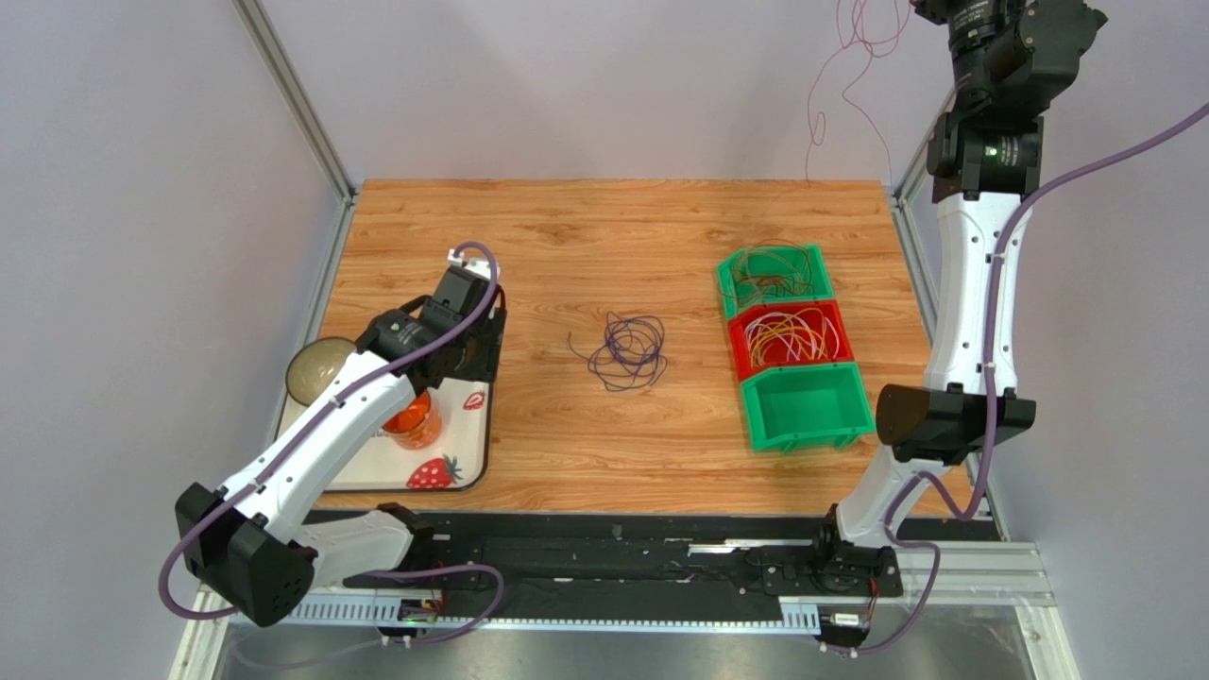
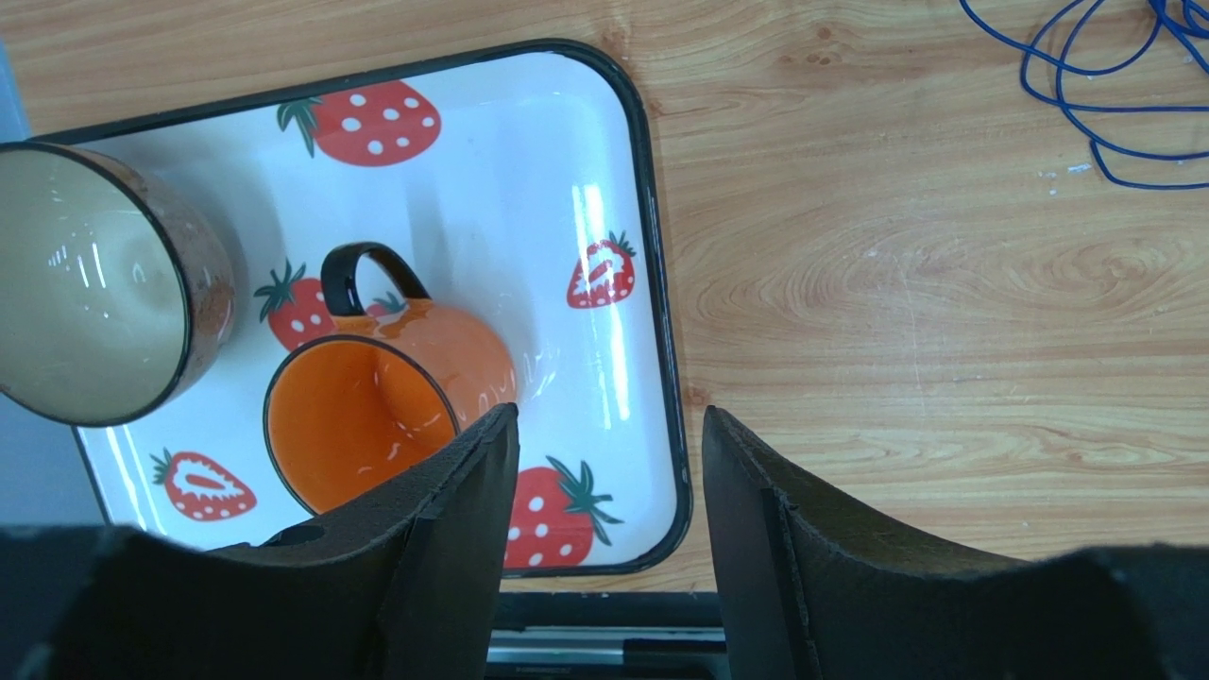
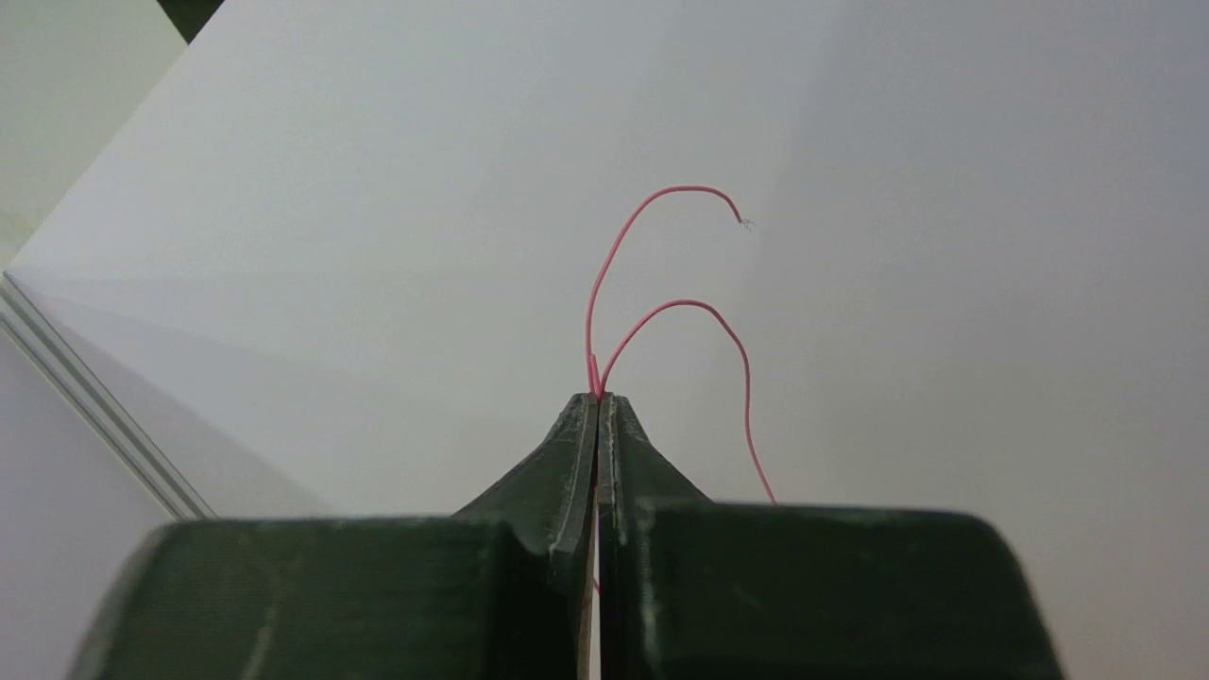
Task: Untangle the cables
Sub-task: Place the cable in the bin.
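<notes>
A loose coil of purple cables (image 1: 626,352) lies on the wooden table's middle; its edge shows in the left wrist view (image 2: 1110,99). More cables fill a green bin (image 1: 774,276) and a red bin (image 1: 789,337). My right arm is raised high at the back right. Its gripper (image 3: 596,407) is shut on a thin red cable (image 3: 635,244), which dangles in the air against the back wall (image 1: 840,64). My left gripper (image 2: 608,442) hangs open with nothing between its fingers, over the far right corner of the strawberry tray (image 2: 661,284), well left of the purple coil.
On the tray (image 1: 477,446) stand an orange mug (image 2: 381,411) and a brown-rimmed cup (image 2: 88,284). An empty green bin (image 1: 809,407) sits nearest in the row of three bins at the right. Metal frame posts edge the table at both back corners.
</notes>
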{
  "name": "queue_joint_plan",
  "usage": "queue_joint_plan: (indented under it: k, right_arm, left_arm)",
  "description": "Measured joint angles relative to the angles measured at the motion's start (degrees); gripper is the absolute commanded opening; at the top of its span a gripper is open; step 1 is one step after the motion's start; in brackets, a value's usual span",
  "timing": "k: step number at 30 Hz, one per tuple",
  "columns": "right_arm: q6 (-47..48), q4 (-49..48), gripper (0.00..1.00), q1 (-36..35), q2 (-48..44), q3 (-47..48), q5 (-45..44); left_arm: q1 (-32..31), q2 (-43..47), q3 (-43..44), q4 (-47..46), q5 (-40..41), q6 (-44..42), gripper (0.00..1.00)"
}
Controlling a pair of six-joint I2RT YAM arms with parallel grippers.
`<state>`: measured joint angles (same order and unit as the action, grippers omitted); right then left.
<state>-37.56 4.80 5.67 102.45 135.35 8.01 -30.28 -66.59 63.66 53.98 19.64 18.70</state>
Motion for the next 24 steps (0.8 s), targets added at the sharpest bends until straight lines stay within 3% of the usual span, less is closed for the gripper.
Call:
queue_joint_plan:
  k: [12, 24]
  right_arm:
    - [-1.5, -4.0, 0.00, 2.7, 3.1, -1.4, 8.7]
    - [-3.6, -11.8, 0.00, 4.8, -4.0, -25.6, 13.2]
  left_arm:
    - [0.0, -1.2, 0.0, 0.1, 0.2, 0.0, 0.59]
    - [0.0, -1.2, 0.0, 0.2, 0.3, 0.0, 0.59]
